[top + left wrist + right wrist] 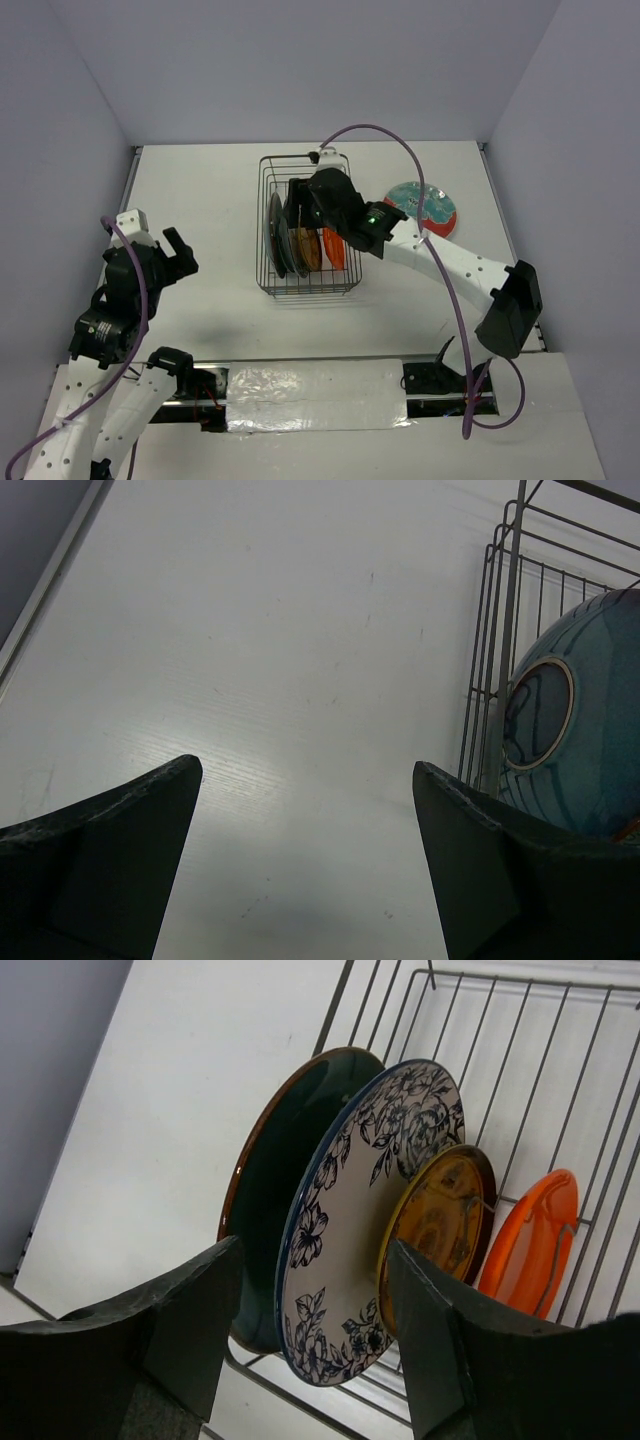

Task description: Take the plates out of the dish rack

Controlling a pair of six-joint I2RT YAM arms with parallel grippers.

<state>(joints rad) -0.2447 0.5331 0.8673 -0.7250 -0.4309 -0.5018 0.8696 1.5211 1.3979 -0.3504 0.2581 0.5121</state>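
The dark wire dish rack (pixel 345 225) stands mid-table with several plates upright in it. The right wrist view shows them in a row: a dark teal plate with an orange-brown rim (pixel 285 1160), a white plate with blue flowers (pixel 365 1220), a yellow-brown plate (pixel 445 1210) and an orange plate (pixel 530 1235). My right gripper (pixel 315 1260) is open low over the rack (pixel 480 1030). Its fingers straddle the lower edges of the dark teal and flowered plates without visibly pressing them. My left gripper (pixel 308 770) is open and empty over bare table left of the rack (pixel 500 630). A teal-blue plate's back (pixel 590 730) shows through the wires.
A round plate in teal and red (pixel 421 208) lies flat on the table right of the rack. Walls close the table at the back and both sides. The right arm (pixel 450 260) reaches diagonally across from the near right.
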